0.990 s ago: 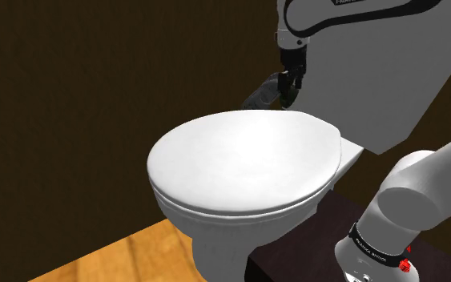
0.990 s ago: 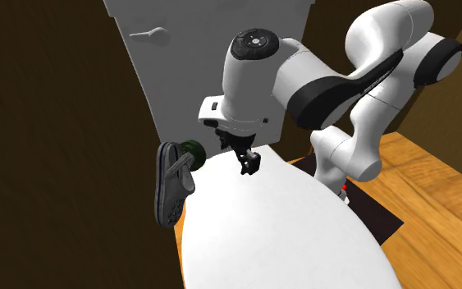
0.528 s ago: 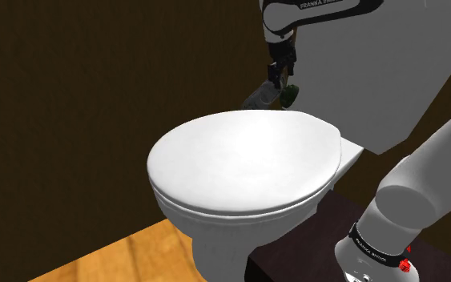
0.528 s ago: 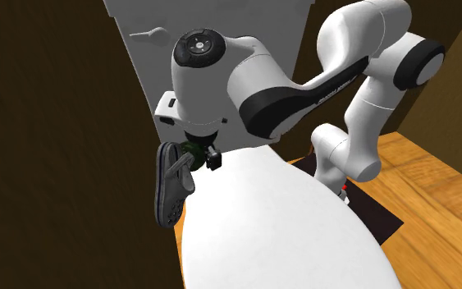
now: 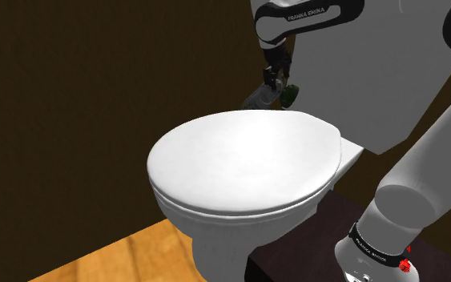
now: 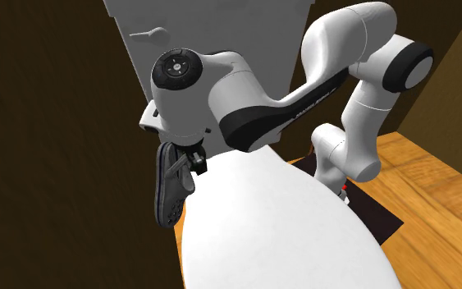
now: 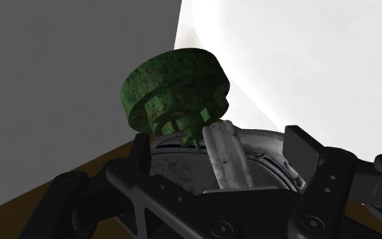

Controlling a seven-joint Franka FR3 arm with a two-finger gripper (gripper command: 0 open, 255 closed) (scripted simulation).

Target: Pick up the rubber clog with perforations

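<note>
The white Franka arm with dark joints rises from its lowest link at the shoulder view's lower right. In the second exterior view it climbs to a bent elbow near the top. From there the forearm stretches towards that view's left and slopes a little down to a thick wrist with a round dark cap. The wrist points downward. Beneath it hangs the all-black two-finger tool, small and low under the white housing. In the wrist view its two black fingers stand well apart, one on either side of the middle.
</note>
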